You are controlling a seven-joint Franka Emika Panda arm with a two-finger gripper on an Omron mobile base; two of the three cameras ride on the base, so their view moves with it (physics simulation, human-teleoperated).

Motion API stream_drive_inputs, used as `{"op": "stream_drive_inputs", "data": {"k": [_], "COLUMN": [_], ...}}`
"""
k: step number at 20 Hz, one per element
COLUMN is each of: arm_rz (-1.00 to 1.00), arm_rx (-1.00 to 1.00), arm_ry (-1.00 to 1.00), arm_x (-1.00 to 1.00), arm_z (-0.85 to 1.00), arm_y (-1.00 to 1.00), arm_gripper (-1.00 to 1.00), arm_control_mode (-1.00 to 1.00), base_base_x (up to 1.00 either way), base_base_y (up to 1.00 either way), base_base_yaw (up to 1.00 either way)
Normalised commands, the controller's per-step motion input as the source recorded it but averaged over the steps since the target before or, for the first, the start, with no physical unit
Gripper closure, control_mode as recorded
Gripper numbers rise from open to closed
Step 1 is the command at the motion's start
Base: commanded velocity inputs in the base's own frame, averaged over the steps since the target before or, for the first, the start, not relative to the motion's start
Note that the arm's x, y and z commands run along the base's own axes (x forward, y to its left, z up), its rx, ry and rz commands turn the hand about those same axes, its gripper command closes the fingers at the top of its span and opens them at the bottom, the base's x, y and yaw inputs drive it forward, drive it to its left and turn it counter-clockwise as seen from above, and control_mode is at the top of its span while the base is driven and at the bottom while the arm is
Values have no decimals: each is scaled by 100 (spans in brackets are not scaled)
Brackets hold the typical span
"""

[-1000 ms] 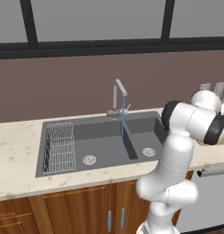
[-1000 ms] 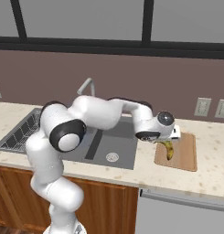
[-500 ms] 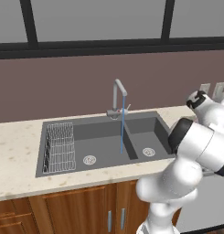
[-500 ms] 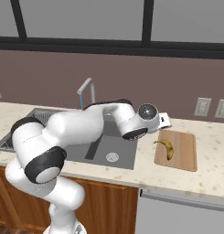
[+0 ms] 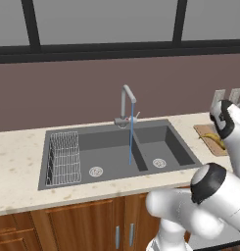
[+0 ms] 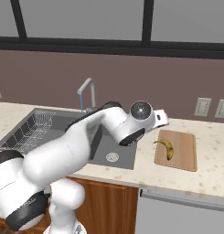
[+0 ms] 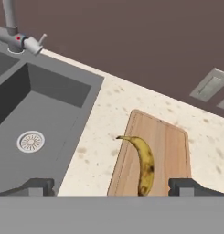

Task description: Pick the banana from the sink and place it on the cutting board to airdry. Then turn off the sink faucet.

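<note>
The banana lies flat on the board, free of the robot, its stem pointing toward 10 o'clock in the hand view. A second ago the end effector hung right over it at the board; it has since lifted and swung back toward the sink, its fingers spread wide with nothing between them. By my judgement the first half of the task is done, and the faucet is what remains: its blue stream still falls into the left basin, beside the divider, and its small lever sits at 11 o'clock in the hand view.

The speckled beige worktop carries the board at the sink's 3 o'clock. A wire rack stands in the left basin. Behind, a brown wall carries outlets beneath dark-framed windows.
</note>
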Motion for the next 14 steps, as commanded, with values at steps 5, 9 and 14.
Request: {"op": "stream_drive_inputs", "data": {"k": [5, 9, 14], "arm_rz": [-5, -3, 7], "arm_rx": [0, 2, 3], "arm_ry": [-31, -5, 1], "arm_x": [-82, -21, -12], "arm_z": [17, 77, 54], "arm_y": [22, 8, 11], "arm_gripper": [-100, -100, -100], "arm_control_mode": [-100, -100, -100], "base_base_x": [0, 0, 0], "base_base_y": [0, 0, 0], "base_base_yaw": [0, 0, 0]}}
